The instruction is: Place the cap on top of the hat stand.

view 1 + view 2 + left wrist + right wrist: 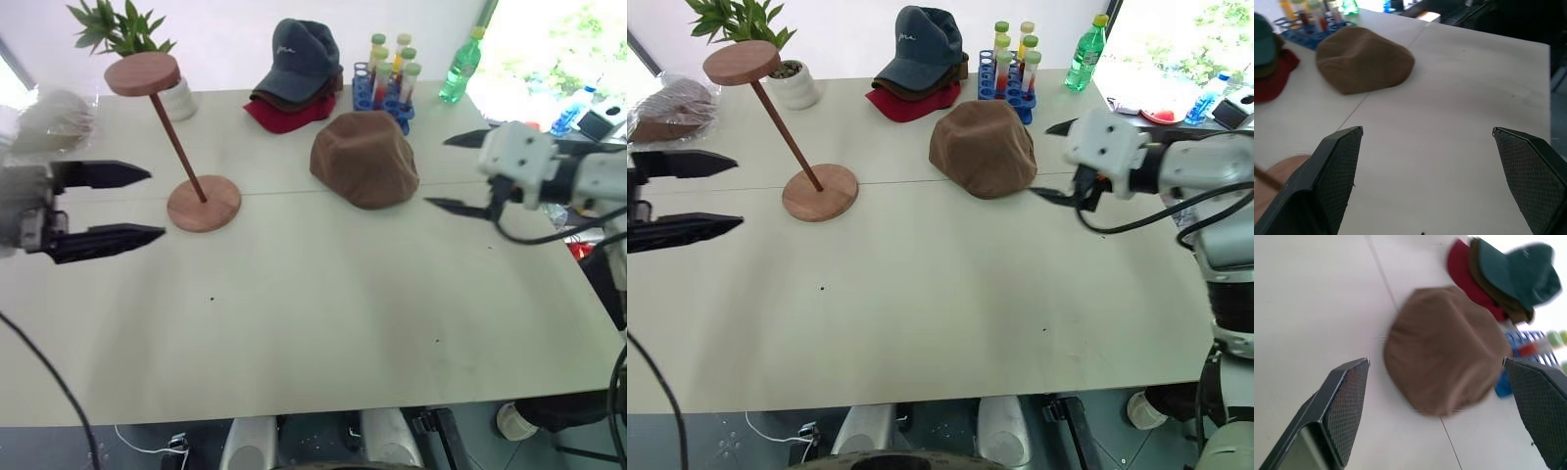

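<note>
Cap (364,157): brown, soft, lying crown-up on the pale bench (294,313), right of centre toward the far side. Nothing holds it.

Hat stand (186,147): on the bench to the left of the cap, well apart from it. Round base flat on the surface, thin rod slanting up and to the left, disc top bare.

Right gripper (458,172): just to the right of the cap, pointing toward it. Jaws spread wide, empty; the lower fingertip is near the cap's right edge, contact cannot be judged. In the right wrist view the cap lies between the two black fingers (1344,404), farther along the bench.

Left gripper (147,204): over the left edge of the bench, near the stand's base, pointing to the right. Jaws spread wide, holding nothing. The left wrist view has the cap ahead on the bench beyond the fingers, and the stand's base at the edge of the view.

Behind the cap: a stack of caps (294,78), dark grey one with white script on top, red one at the bottom. To their right a blue rack of tubes (387,83), just behind the brown cap. Green bottle (460,67) at the far right corner. Potted plant (127,39) at the far left, behind the stand's disc. Clear wrapped bundle (671,108) at the left edge.
</note>
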Available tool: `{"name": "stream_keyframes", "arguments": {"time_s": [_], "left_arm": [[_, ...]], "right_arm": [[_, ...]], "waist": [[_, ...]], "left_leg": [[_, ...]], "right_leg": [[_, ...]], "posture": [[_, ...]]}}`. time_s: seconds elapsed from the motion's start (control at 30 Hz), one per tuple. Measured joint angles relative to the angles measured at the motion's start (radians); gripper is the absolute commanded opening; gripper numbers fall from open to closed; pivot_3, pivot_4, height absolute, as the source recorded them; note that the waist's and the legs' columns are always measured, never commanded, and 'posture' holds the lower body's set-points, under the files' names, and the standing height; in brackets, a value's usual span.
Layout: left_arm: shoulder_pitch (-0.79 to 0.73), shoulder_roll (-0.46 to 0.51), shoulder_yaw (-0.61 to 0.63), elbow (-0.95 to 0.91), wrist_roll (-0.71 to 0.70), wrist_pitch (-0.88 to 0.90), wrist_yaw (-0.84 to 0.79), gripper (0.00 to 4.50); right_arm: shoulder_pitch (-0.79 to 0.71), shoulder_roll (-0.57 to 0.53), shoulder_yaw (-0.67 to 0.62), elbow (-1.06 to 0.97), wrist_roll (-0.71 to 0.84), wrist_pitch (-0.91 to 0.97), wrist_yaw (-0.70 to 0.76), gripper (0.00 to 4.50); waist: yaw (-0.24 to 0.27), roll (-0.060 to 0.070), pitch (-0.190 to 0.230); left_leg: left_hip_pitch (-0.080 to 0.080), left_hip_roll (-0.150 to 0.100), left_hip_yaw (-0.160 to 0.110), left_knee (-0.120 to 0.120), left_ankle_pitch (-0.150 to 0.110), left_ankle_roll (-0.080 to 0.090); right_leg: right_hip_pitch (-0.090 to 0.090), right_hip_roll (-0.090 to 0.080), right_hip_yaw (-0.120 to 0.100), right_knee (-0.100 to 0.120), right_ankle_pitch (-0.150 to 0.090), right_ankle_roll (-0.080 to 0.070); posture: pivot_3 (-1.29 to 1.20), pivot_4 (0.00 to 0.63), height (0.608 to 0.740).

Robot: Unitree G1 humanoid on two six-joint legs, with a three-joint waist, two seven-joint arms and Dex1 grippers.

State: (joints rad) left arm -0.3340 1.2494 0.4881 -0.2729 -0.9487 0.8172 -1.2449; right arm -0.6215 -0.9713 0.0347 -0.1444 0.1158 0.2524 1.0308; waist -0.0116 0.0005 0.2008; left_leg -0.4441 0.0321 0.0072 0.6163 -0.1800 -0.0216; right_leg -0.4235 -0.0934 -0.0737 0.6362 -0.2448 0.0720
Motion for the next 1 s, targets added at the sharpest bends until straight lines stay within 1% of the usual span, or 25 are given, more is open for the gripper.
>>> {"name": "stream_keyframes", "arguments": {"time_s": [0.1, 0.17, 0.27, 0.3, 0.4, 0.6, 0.77, 0.93, 1.0], "left_arm": [[-0.146, -0.030, -0.164, 0.036, 0.022, -0.003, -0.017, 4.44], [-0.213, -0.057, -0.240, 0.059, 0.043, -0.012, -0.027, 4.44], [-0.294, -0.096, -0.318, 0.093, 0.068, -0.015, -0.043, 4.44], [-0.312, -0.109, -0.326, 0.099, 0.072, -0.015, -0.047, 4.44], [-0.376, -0.144, -0.376, 0.119, 0.096, -0.015, -0.060, 4.44], [-0.399, -0.175, -0.400, 0.136, 0.120, -0.014, -0.060, 4.44], [-0.427, -0.183, -0.396, 0.140, 0.130, 0.003, -0.052, 4.44], [-0.427, -0.183, -0.394, 0.139, 0.130, 0.024, -0.040, 4.44], [-0.427, -0.184, -0.390, 0.136, 0.129, 0.032, -0.030, 4.44]], "right_arm": [[0.033, 0.050, 0.072, -0.019, -0.113, -0.043, -0.082, 4.50], [0.035, 0.072, 0.123, 0.010, -0.197, -0.088, -0.139, 4.50], [0.011, 0.105, 0.177, 0.115, -0.326, -0.167, -0.232, 4.50], [0.000, 0.118, 0.191, 0.152, -0.357, -0.188, -0.256, 4.50], [-0.043, 0.165, 0.240, 0.323, -0.452, -0.299, -0.341, 4.50], [-0.115, 0.266, 0.296, 0.575, -0.534, -0.420, -0.449, 4.50], [-0.226, 0.347, 0.344, 0.842, -0.608, -0.527, -0.575, 4.50], [-0.335, 0.405, 0.386, 1.067, -0.677, -0.601, -0.718, 4.50], [-0.370, 0.412, 0.407, 1.141, -0.706, -0.624, -0.771, 4.50]], "waist": [[0.000, -0.001, 0.000], [0.000, -0.001, 0.000], [-0.001, -0.004, 0.000], [-0.002, -0.004, 0.000], [-0.003, -0.005, 0.001], [-0.007, -0.008, 0.002], [-0.009, -0.009, 0.002], [-0.009, -0.010, 0.001], [-0.008, -0.010, 0.001]], "left_leg": [[0.000, 0.000, 0.003, 0.003, 0.000, 0.000], [0.000, 0.000, 0.005, 0.006, 0.000, 0.000], [0.000, 0.000, 0.009, 0.008, 0.000, 0.000], [0.000, 0.000, 0.009, 0.008, 0.000, 0.000], [0.000, 0.000, 0.012, 0.011, 0.000, 0.001], [0.001, 0.000, 0.012, 0.011, 0.000, 0.001], [0.001, 0.000, 0.012, 0.012, 0.000, 0.001], [0.002, 0.000, 0.012, 0.013, 0.000, 0.001], [0.002, 0.000, 0.012, 0.013, 0.000, 0.001]], "right_leg": [[0.000, 0.000, 0.003, 0.002, 0.001, 0.002], [-0.001, 0.000, 0.006, 0.004, 0.001, 0.002], [-0.003, 0.000, 0.010, 0.005, 0.001, 0.003], [-0.003, 0.000, 0.011, 0.006, 0.001, 0.003], [-0.003, 0.000, 0.014, 0.009, 0.001, 0.003], [-0.004, 0.002, 0.017, 0.011, 0.003, 0.005], [-0.004, 0.002, 0.018, 0.011, 0.003, 0.005], [-0.004, 0.002, 0.018, 0.012, 0.003, 0.005], [-0.004, 0.002, 0.018, 0.012, 0.003, 0.005]], "posture": [[0.00, 0.150, 0.728], [0.00, 0.150, 0.728], [0.00, 0.150, 0.728], [0.00, 0.150, 0.728], [0.00, 0.150, 0.728], [0.00, 0.150, 0.728], [0.00, 0.150, 0.728], [0.00, 0.150, 0.728], [0.00, 0.150, 0.728]]}}
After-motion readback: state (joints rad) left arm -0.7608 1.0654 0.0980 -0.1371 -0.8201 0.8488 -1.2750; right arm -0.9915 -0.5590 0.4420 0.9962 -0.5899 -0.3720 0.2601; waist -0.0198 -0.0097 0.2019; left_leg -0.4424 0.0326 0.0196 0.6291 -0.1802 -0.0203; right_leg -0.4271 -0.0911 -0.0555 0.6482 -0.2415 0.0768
